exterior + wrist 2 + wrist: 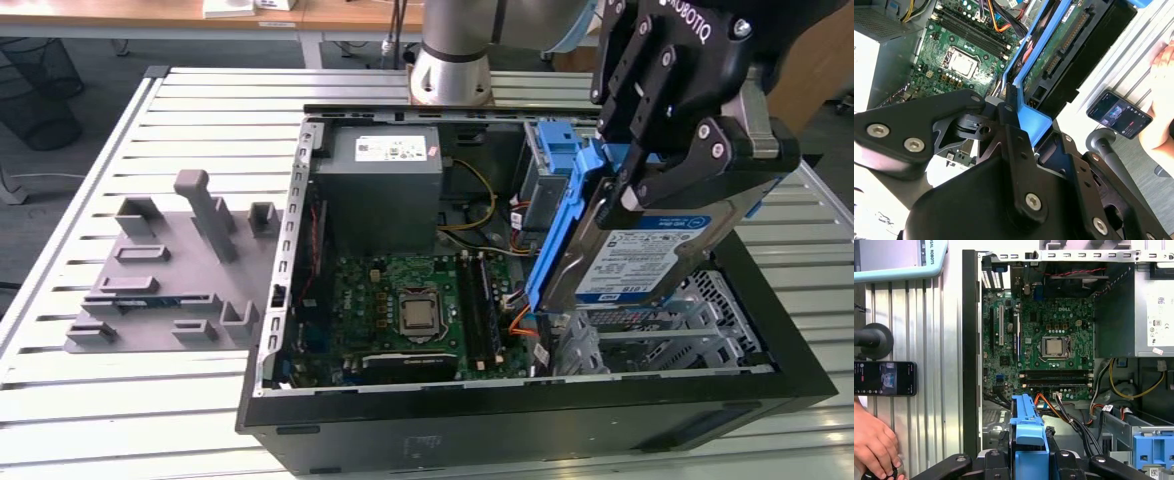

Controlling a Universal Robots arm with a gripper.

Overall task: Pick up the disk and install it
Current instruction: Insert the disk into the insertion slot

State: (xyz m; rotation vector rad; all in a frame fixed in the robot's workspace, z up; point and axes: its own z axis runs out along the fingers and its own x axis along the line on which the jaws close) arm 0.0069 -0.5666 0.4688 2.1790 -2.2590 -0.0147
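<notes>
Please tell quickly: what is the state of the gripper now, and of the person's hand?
Gripper: shut on the disk, held above the open computer case.
Person's hand: resting on the table; holding something cannot be told.

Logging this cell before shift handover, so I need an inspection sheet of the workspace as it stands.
Surface: slatted metal table, carrying the open black computer case.
Job's things: silver hard drive with white-and-blue label and blue plastic carrier, held tilted above the case's drive bay.
Clutter: grey moulded fixture block; black phone.
Grippers: black end effector shut on the drive.
Cables: orange and black leads and yellow wires inside the case.
Surroundings: a person's hand by the table.
</notes>
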